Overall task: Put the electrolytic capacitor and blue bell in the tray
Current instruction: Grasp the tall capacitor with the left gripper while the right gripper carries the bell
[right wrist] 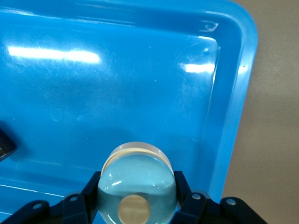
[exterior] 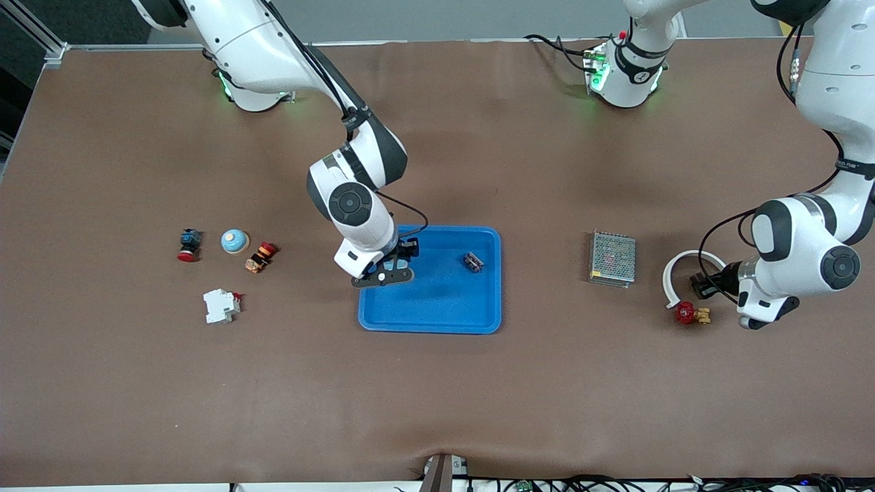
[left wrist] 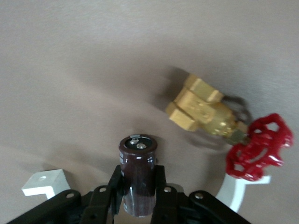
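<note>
R gripper (exterior: pixel 387 271) is clamping the blue bell (right wrist: pixel 137 183) over the tray (exterior: pixel 437 318), ready for release. L gripper (left wrist: pixel 138 192) is pinching the electrolytic capacitor (left wrist: pixel 137 172), prob. on the table, beside the brass valve (left wrist: pixel 224 130).

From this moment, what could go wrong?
1. The right gripper holds a blue bell over the tray, close to its rim; released here, the round bell may roll.
2. The left gripper grips the capacitor near its upper end; it may tilt when lifted.
3. The brass valve and white ring lie beside the capacitor; the left gripper may knock them.
</note>
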Robot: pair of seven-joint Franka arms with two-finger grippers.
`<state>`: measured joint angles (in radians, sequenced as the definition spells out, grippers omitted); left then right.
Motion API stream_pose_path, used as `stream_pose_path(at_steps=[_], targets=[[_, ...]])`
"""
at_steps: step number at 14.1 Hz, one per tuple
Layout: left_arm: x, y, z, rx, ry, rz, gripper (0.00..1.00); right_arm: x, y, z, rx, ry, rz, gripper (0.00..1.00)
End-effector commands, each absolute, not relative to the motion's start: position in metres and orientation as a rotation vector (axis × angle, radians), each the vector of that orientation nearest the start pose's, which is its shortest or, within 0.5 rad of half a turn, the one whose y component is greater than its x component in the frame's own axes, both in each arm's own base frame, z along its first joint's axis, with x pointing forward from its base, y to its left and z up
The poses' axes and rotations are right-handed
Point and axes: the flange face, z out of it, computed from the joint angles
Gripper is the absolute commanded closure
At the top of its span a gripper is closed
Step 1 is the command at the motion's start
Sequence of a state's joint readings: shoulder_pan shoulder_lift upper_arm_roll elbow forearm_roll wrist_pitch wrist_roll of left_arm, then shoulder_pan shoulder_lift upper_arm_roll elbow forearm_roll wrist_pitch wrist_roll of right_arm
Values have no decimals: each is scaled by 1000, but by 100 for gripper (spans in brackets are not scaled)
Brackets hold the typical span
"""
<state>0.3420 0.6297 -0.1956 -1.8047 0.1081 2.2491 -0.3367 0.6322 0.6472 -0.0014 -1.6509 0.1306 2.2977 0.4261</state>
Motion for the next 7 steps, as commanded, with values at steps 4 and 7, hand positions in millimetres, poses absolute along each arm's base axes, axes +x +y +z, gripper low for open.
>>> stream_pose_path(at_steps=[4,7], targets=[[647,52,264,-3125,-591,161,100,537,411,210,-3052,-171,26,46],[669,6,298,-3106,-649,176,100,530,417,201,-3046,-175,1,46]])
